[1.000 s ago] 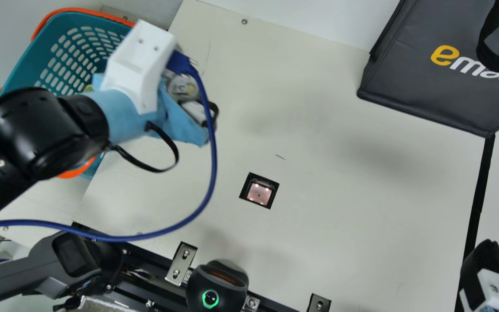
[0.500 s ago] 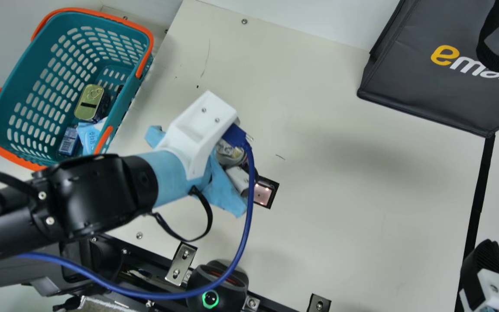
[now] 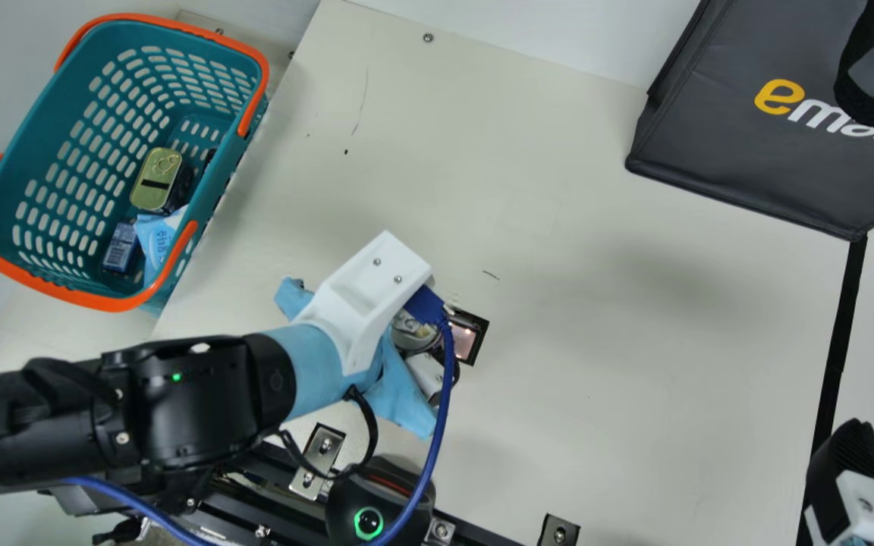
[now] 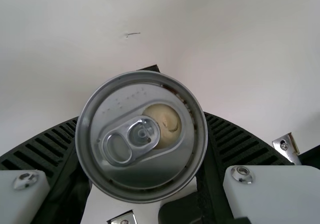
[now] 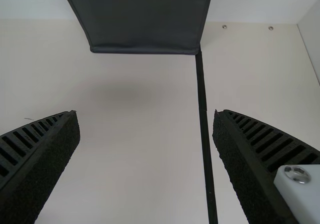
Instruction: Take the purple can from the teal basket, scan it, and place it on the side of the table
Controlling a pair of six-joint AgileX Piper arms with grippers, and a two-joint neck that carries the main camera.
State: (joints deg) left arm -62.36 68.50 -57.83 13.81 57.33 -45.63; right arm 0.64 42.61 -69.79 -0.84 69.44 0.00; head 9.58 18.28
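Left claw (image 3: 428, 371) pinches the purple can (image 4: 112, 121) between its fingers, lit scanner window (image 3: 464, 340) just beside it. Right claw (image 3: 848, 455) is spread, well apart from left claw.

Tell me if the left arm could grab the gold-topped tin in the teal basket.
Probably not: the left gripper is closed on the purple can, which would need setting down first. The open teal basket otherwise seems to leave the gold-topped tin free.

Tin (image 3: 154, 182) in basket (image 3: 23, 148), far left; bag (image 3: 725, 159), far right; scanner window (image 3: 464, 343) in table (image 3: 611, 394), between and nearer
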